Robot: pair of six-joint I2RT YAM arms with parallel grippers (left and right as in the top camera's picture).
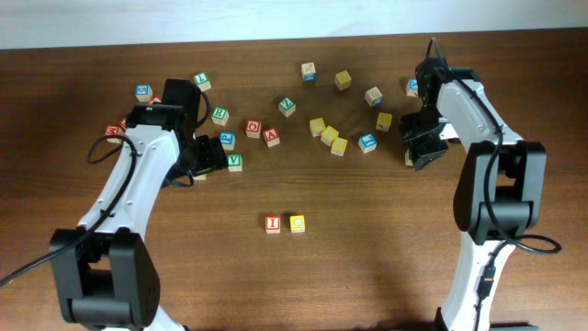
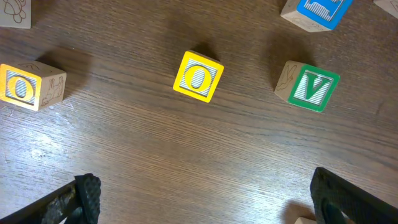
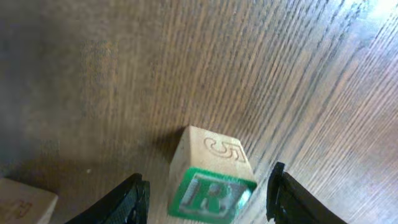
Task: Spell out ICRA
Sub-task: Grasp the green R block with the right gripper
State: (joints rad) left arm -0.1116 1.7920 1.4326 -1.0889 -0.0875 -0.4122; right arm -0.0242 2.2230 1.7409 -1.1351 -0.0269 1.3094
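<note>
Row, overhead: we see red I block just beside a yellow block at lower centre, letter unreadable; we judge R and A remain.
Left wrist: left gripper spread wide, holding nothing; yellow O block and green V block above it.
Right wrist: right gripper part open, straddling green R block at bottom centre, not yet gripping it.

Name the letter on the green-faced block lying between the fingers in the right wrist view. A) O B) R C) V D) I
B: the green-faced block between the open right fingers shows an R on its green face, with a 5 carved into the plain side above it.
</note>
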